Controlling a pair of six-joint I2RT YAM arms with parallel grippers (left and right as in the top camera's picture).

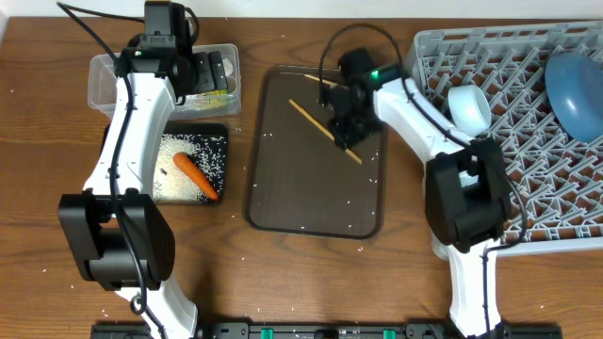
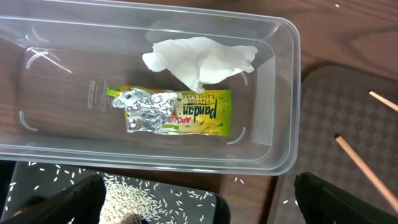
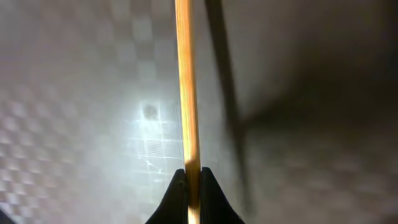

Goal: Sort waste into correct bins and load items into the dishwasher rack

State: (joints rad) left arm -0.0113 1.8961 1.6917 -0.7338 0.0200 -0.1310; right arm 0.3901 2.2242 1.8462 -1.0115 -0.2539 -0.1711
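Note:
My right gripper is over the brown serving tray and is shut on a wooden chopstick; the right wrist view shows the stick pinched between the fingertips. A second chopstick lies at the tray's far edge. My left gripper is open and empty above the clear tub, which holds the crumpled white tissue and the green-yellow foil wrapper. The black tray holds rice and the orange carrot. The grey rack holds the large blue bowl and a light-blue cup.
Loose rice grains lie scattered on the wooden table and on the serving tray. The rack fills the right side of the table. The arms' bases stand at the near edge.

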